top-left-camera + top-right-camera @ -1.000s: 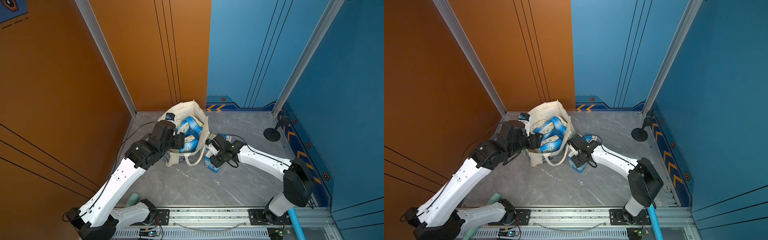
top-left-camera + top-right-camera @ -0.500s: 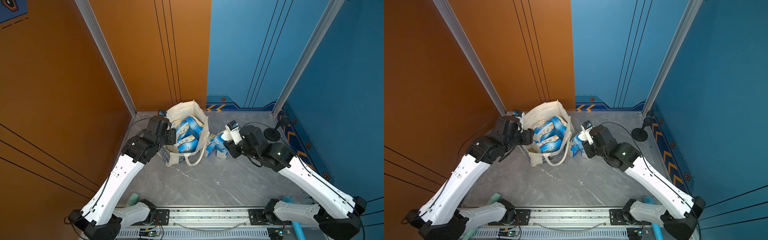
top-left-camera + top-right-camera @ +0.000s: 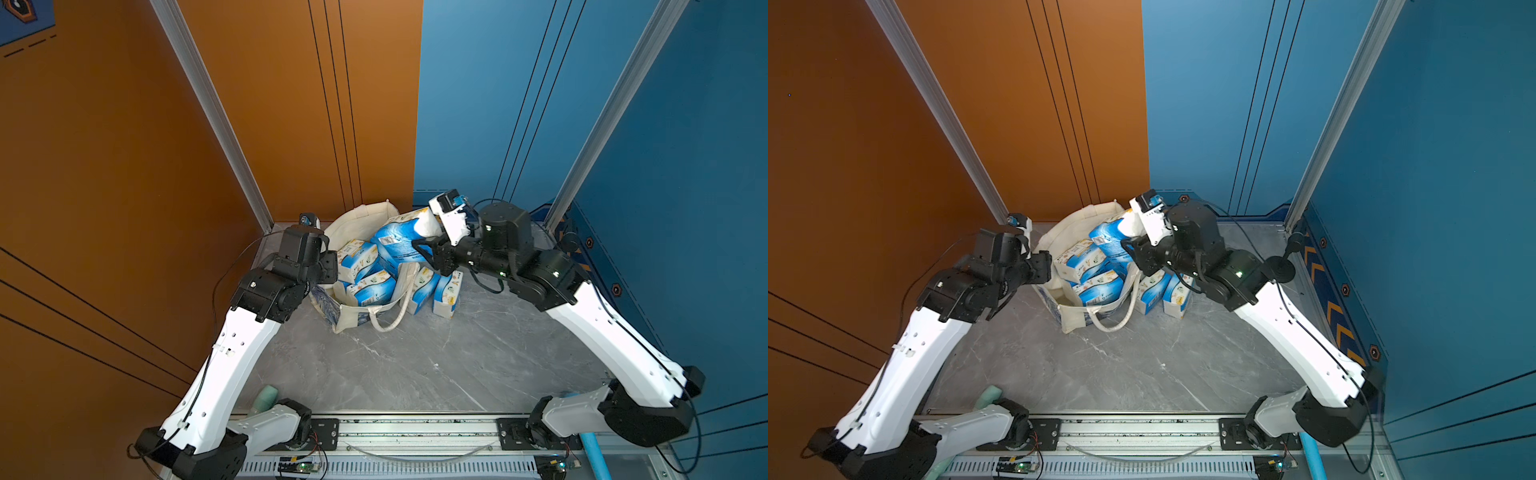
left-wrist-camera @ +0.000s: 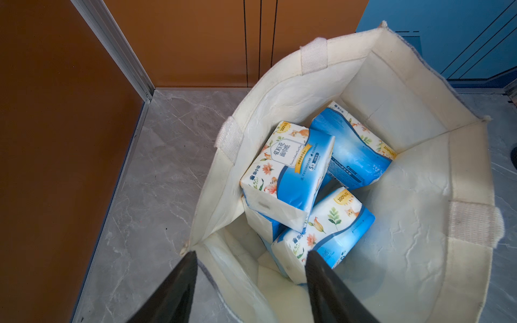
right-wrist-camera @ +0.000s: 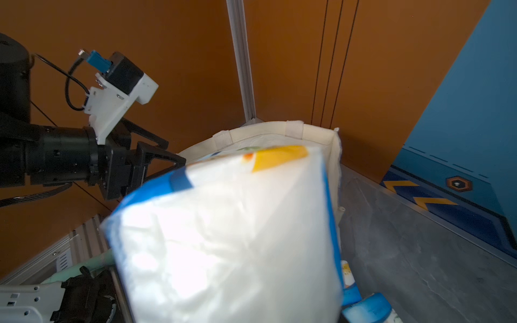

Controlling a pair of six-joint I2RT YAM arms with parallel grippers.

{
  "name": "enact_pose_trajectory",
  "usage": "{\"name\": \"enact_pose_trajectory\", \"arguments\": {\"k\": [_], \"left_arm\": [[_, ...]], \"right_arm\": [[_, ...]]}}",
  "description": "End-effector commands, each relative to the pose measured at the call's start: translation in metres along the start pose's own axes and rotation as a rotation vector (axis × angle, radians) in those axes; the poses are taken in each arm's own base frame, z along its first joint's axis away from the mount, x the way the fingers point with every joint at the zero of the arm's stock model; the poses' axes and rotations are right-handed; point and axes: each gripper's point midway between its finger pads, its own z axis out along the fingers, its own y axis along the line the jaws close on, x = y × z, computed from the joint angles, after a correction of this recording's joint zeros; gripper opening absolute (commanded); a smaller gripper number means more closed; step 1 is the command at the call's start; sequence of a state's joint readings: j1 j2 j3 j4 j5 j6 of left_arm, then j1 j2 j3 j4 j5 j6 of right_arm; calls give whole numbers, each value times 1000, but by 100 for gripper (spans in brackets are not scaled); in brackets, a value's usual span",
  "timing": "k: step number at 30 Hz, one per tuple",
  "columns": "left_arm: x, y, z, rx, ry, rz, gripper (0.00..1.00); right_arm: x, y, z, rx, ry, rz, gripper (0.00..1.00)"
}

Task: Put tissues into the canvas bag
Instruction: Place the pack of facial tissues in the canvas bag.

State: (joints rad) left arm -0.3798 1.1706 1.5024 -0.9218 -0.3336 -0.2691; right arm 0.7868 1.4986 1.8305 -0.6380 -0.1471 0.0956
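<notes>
Carrying a tissue pack (image 3: 397,239), right gripper (image 3: 428,251) clamped on it, now over the canvas bag (image 3: 357,214) mouth, risen from the floor packs (image 3: 432,286). Left gripper (image 4: 251,252) wide, in the air by the bag's rim, shifted left.

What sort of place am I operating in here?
Most likely a purpose-built robot test cell, not a lived-in room: plain orange wall panels and blue wall panels joined by aluminium posts, and the arms bolted to a metal rail in front.

Bright even light, soft shadows, top views sharp, near tissue pack (image 5: 223,237) blown out, blurry
</notes>
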Motion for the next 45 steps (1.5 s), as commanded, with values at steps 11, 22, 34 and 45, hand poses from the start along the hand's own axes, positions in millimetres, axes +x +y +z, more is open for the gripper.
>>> {"name": "enact_pose_trajectory", "arguments": {"k": [11,22,34,45], "left_arm": [[-1,4,14,-1,58,25,63],[1,7,27,0,91,32,63],[5,14,49,-72,139,76,59],[-3,21,46,-103,118,87,59]], "right_arm": [[81,12,94,-103,391,-6,37],[109,24,137,-253,500,138,37],[145,-27,165,-29,599,149,48],[133,-53,159,146,563,67,83]]}}
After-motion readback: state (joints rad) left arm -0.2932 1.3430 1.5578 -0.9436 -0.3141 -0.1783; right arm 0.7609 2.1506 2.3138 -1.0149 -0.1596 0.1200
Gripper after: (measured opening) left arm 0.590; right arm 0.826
